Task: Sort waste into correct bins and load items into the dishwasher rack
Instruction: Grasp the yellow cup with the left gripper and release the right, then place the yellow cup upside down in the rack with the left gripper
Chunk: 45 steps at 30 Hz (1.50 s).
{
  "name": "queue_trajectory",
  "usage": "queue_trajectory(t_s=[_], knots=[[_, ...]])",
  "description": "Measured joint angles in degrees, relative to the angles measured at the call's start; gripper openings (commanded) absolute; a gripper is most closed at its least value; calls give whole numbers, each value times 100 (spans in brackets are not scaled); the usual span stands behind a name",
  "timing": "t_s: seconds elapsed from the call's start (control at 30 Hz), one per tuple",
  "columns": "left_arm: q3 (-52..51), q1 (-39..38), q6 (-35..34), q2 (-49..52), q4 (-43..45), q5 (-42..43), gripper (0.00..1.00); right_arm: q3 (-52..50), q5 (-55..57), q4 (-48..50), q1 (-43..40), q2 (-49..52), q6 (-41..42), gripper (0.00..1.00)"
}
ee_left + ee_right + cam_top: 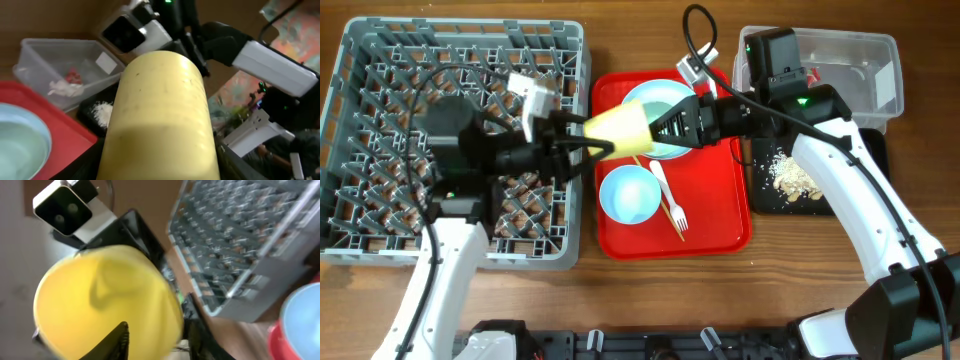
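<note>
- Step in hand: we judge this to be a mid-air handover of the yellow cup point(620, 127), on its way to the dishwasher rack point(460, 30).
- Cup position: it lies on its side, off the desk point(620, 290), above the 10 o'clock corner of the red serving tray point(720, 220). Its narrow end points to 9 o'clock, toward the rack.
- Right hand point(668, 125): it is opening at the cup's wide rim. The right wrist view shows one finger point(120, 337) across the lower edge of the mouth.
- Left hand point(582, 142): its fingers straddle the cup's narrow end, and the cup fills the left wrist view. We cannot tell whether they press on it or merely bracket it.
- Waste: the clear tub point(45, 55) holds the red wrapper point(74, 76) and white scraps point(62, 89). The crumbs point(790, 175) lie in the black tray point(765, 200), at 3 o'clock of the serving tray. This part looks done.
- Not yet loaded: a mint bowl point(628, 193) and the white fork point(670, 200) lie on the serving tray.
- Next move, in our judgement: the left hand needs a confirmed firm grip before the right one lets go fully, then a swing to 9 o'clock to seat the cup between pegs.
- Risk: a release before that grip is sure would drop the cup onto the tray.
</note>
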Motion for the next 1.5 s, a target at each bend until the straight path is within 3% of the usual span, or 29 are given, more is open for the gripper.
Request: queue_trajectory(t_s=[0.17, 0.4, 0.53, 0.7, 0.9, 0.97, 1.0, 1.03, 1.07, 1.1, 1.13, 1.17, 1.2, 1.23, 1.27, 1.3, 1.4, 1.43, 1.47, 1.5], knots=[[37, 844, 601, 7, -1751, -737, 4, 0, 1104, -125, -348, 0, -7, 43], [315, 1491, 820, -280, -4708, -3613, 4, 26, 3862, -1987, -404, -181, -420, 43], [1663, 1578, 837, -378, -6710, -5672, 4, 28, 5123, -2430, -404, -804, -562, 43], [1878, 1578, 839, -326, -7687, -7582, 4, 28, 5543, -2564, -404, -870, -570, 43], [1878, 1578, 839, 678, -7678, -7995, 4, 28, 5624, -2658, -404, -870, -568, 43], [1882, 1574, 839, 817, -7729, -7967, 23, 28, 5624, -2673, -404, -870, -568, 43], [1895, 1574, 839, 841, -7744, -7967, 40, 28, 5624, -2671, -404, -870, -568, 43], [1921, 1572, 839, 892, -7777, -7952, 48, 28, 5624, -2673, -404, -870, -570, 43], [1934, 1572, 839, 916, -7792, -7947, 45, 28, 5624, -2673, -404, -870, -570, 43], [1941, 1572, 841, 940, -7783, -7921, 31, 28, 5624, -2673, -404, -870, -570, 43], [1941, 1574, 841, 1034, -7737, -7914, 27, 28, 5624, -2682, -404, -870, -570, 43], [1930, 1578, 841, 1158, -7748, -7895, 16, 28, 5624, -2699, -404, -870, -570, 43], [1930, 1578, 841, 1202, -7740, -7868, 18, 28, 5624, -2697, -404, -870, -570, 43], [1930, 1578, 841, 1202, -7744, -7858, 56, 28, 5624, -2706, -404, -870, -570, 43], [1930, 1578, 841, 1202, -7748, -7853, 68, 28, 5624, -2721, -404, -870, -570, 43], [1930, 1578, 839, 1202, -7755, -7838, 100, 28, 5624, -2745, -404, -870, -568, 43], [1930, 1578, 881, 1202, -7764, -7772, 100, 28, 5624, -2798, -404, -870, -570, 52], [1930, 1578, 879, 1202, -7761, -7770, 100, 28, 5624, -2804, -404, -870, -573, 58], [1930, 1578, 881, 1202, -7729, -7770, 100, 28, 5628, -2811, -404, -870, -584, 73], [1930, 1578, 881, 1202, -7678, -7770, 100, 28, 5641, -2822, -404, -870, -614, 79]])
